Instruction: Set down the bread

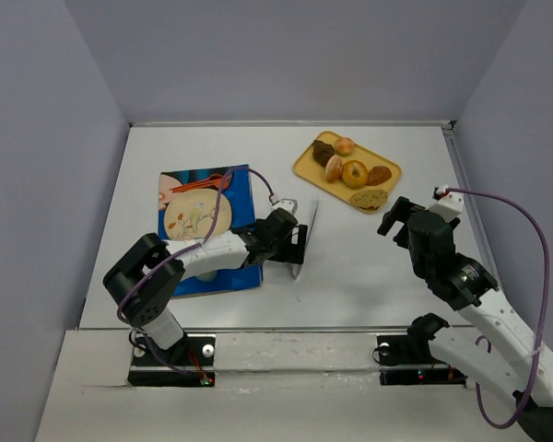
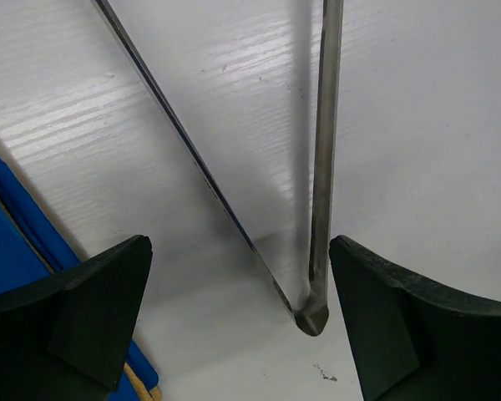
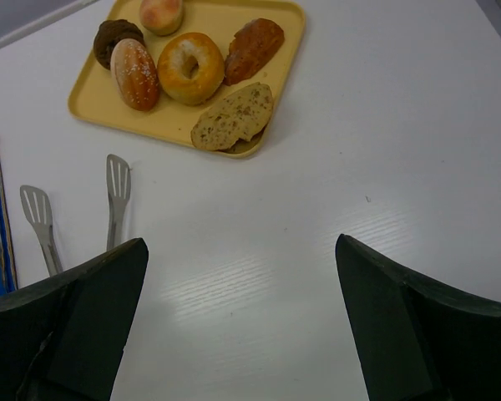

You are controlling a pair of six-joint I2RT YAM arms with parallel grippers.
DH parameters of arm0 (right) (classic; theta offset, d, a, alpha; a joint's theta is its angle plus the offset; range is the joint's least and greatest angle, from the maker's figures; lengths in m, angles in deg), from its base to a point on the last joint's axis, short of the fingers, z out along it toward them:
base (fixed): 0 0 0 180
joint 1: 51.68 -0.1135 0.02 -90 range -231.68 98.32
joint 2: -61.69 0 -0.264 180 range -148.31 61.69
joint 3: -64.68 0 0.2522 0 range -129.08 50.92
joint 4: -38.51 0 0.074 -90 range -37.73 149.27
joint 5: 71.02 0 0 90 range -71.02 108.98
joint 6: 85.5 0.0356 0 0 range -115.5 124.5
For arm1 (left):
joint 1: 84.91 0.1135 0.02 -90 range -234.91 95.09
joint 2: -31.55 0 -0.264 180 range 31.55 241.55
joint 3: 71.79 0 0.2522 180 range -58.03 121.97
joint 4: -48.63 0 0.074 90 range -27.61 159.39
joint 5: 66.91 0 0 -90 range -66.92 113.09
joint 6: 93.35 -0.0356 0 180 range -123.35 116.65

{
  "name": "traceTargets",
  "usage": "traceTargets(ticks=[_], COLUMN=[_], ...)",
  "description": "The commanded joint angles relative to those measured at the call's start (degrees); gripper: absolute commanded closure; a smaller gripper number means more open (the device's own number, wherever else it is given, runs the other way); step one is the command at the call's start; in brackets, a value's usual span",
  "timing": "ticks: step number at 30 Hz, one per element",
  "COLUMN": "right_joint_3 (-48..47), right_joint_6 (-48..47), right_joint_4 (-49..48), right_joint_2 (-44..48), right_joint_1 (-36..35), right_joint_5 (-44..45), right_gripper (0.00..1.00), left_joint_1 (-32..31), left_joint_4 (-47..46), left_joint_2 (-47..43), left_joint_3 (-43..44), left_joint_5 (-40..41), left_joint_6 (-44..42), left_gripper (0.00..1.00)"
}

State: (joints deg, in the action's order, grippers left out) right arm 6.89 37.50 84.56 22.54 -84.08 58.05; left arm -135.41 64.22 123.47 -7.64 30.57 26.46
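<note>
Bread (image 3: 189, 67): six pieces, all lying on a yellow tray (image 3: 277, 18) at the far right of the white surface (image 1: 212, 147).
- On the tray: a ring-shaped bagel in the middle, an oval crusted roll (image 3: 134, 73) touching its side, and a dark brown roll (image 3: 115, 38) and a pale round bun (image 3: 161, 12) at the far end.
- A reddish-brown pastry (image 3: 253, 48) lies by the tray's right rim. A seeded slice (image 3: 234, 115) lies at the near edge and partly overhangs the rim.
- Right fingers (image 3: 83, 317): spread wide with nothing between them. They hang above bare surface on the near side of the tray, pointing toward it and apart from the bread.
- Metal tongs (image 2: 321, 167) lie on the surface between the tray and a flat blue item with a printed picture (image 1: 203, 207). Their two slotted heads point to the far side.
- Left fingers (image 2: 100, 309): spread wide and holding nothing. They are low over the tongs, one on each side of the hinge end. The hinge sits nearer one finger, and a gap shows on both sides.
- The left arm reaches across the near right corner of the blue item, whose edge shows just beside one left finger in the left wrist view.
</note>
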Motion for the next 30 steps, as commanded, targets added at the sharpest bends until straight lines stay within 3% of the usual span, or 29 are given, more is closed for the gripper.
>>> traceTargets(ticks=[1,10,22,30], right_joint_3=[0.1,0.3,0.4,0.7], right_joint_6=[0.5,0.6,0.7,0.7], right_joint_4=[-1.4,-1.3,-1.4,-1.4], right_joint_2=[0.6,0.5,-0.2,0.3], right_joint_1=[-0.2,-0.2,-0.2,-0.2], right_joint_5=[1.8,1.9,2.2,2.2], right_gripper=[0.0,0.0,0.0,0.0], left_joint_1=[-0.6,-1.6,-2.6,-2.6], left_joint_4=[-1.5,1.4,2.6,6.2], left_joint_2=[0.1,3.4,7.8,12.4], left_joint_3=[2.3,5.2,9.2,14.5], left_joint_5=[-0.1,5.2,6.2,12.0], left_joint_6=[-1.0,-0.4,-1.1,-0.1], left_gripper=[0.01,0.01,0.01,0.01])
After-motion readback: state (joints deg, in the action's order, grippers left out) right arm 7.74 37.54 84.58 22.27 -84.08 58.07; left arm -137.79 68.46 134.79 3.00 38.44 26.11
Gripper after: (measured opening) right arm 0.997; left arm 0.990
